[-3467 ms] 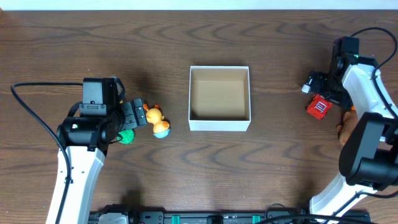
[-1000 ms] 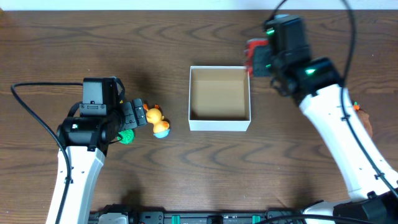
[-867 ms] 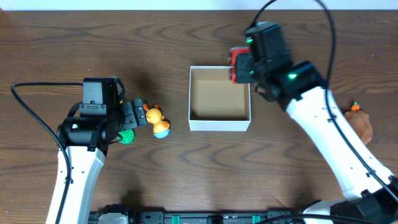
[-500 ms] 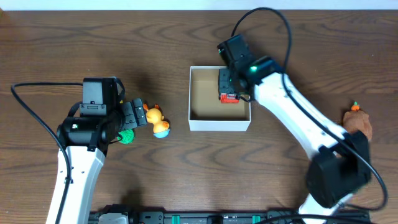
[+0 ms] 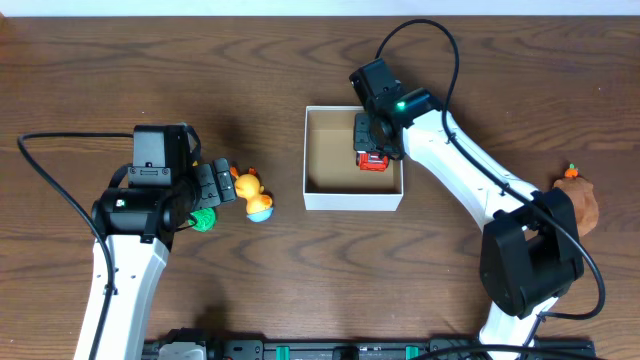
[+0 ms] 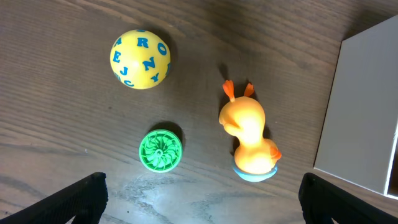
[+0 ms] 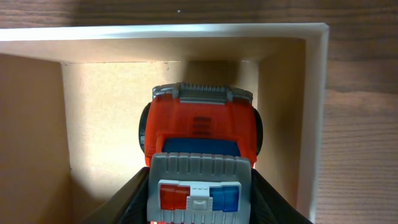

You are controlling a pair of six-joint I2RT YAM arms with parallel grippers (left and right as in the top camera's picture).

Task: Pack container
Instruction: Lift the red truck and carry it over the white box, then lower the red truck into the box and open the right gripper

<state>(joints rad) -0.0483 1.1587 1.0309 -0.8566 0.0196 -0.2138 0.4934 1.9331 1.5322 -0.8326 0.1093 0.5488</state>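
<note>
While the left arm idled over its little heap of toys, the real business was on the right. The right gripper was down inside the square, shallow cardboard box, white outside and plain brown within, which sat at mid-table between the two arms. Its fingers were clamped on either flank of a red plastic toy truck with a grey bumper. From the wrist view the truck was a little right of the box's middle, nose to the back wall. Whether its wheels were touching the floor, I couldn't tell.

So this looked like the placing step: first toy in, not yet let go. By my reckoning the next move needed the jaws to part, then a straight lift clear of the near wall, so the truck wasn't dragged back out.

Over on the left, the left gripper hung spread wide and holding nothing. Below it lay an orange rubber duck on a pale blue base, just beside the box's white wall. There was also a green ribbed disc and a yellow ball printed with blue letters. All three waited outside the box. A brown lumpy toy with an orange top sat well apart at the right edge.
</note>
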